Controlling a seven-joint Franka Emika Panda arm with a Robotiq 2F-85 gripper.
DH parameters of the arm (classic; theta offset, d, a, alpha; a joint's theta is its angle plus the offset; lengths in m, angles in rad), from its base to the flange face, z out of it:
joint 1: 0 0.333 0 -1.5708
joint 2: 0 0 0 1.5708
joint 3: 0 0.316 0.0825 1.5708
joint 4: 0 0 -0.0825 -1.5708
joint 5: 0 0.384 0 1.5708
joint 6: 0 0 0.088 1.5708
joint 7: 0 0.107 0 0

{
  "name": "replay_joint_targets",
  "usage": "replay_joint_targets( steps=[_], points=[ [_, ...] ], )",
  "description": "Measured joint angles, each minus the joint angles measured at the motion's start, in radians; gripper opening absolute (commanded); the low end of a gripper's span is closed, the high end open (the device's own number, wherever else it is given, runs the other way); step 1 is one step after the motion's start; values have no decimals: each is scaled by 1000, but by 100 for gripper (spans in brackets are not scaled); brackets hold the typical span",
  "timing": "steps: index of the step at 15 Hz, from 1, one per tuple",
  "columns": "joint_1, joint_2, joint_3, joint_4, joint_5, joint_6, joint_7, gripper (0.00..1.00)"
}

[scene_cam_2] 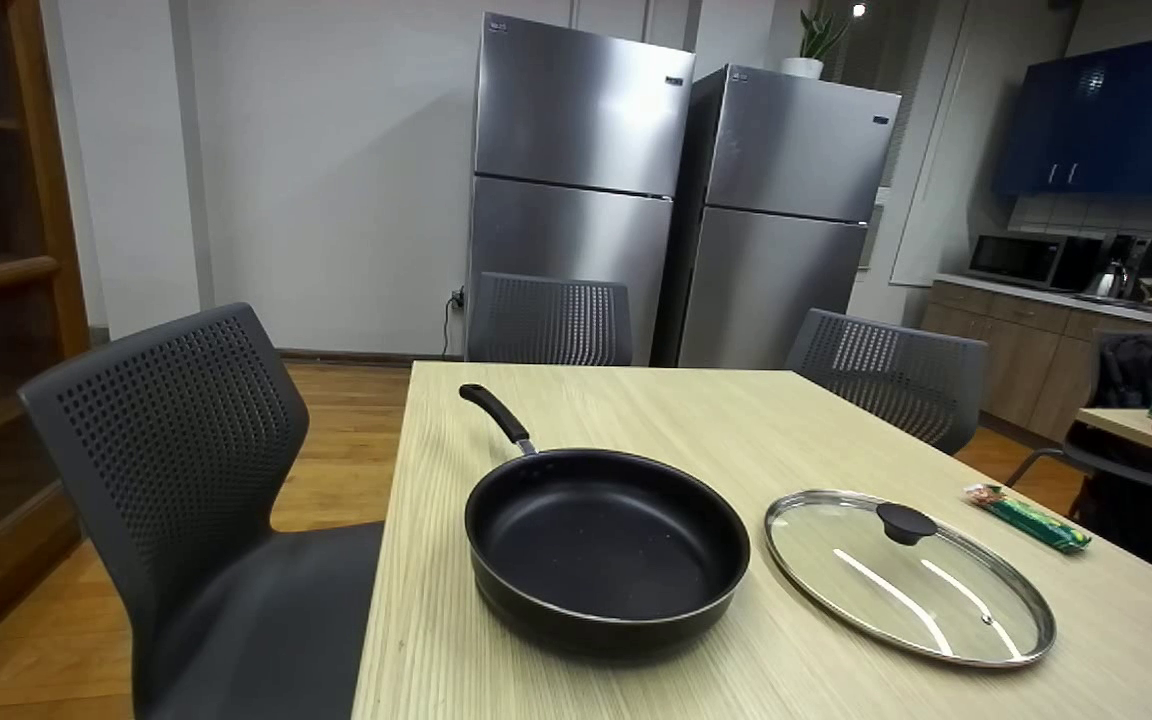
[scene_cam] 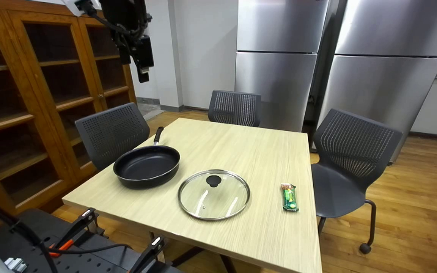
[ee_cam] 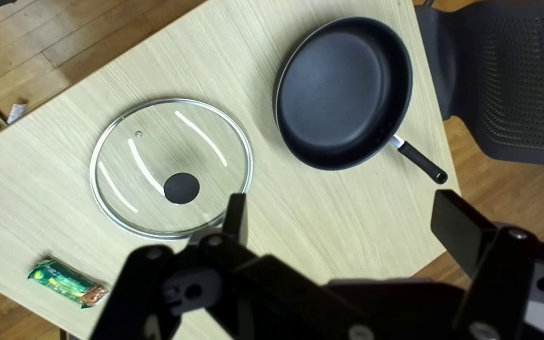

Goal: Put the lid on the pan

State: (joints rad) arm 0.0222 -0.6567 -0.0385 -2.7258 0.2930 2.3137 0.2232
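Observation:
The black pan (scene_cam: 148,165) rests upright on the table with nothing in it, its handle pointing toward the far table edge; it shows in both exterior views. Beside it lies the glass lid (scene_cam: 226,201), flat on the tabletop with its black knob (ee_cam: 182,188) facing up. A small gap separates the lid's metal rim from the pan (scene_cam_2: 606,540). High above the table, my gripper (scene_cam: 135,67) hangs near the cabinet side. In the wrist view the gripper (ee_cam: 343,208) is spread wide open, only tabletop showing between its fingers. It touches neither pan (ee_cam: 338,89) nor lid (ee_cam: 173,141).
A green snack packet (scene_cam: 290,197) lies on the light wooden table (scene_cam: 241,144), past the lid. Dark chairs (scene_cam: 114,131) stand around the table edges. A wooden glass-door cabinet (scene_cam: 51,64) rises behind the gripper.

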Motion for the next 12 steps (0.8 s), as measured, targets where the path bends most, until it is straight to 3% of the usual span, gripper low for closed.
replay_joint_targets(
  steps=[6, 12],
  points=[
    [-73, 166, -18, -7, 0, 195, 5, 100],
    [-93, 343, -26, 8, 0, 317, 49, 100]
  ],
)
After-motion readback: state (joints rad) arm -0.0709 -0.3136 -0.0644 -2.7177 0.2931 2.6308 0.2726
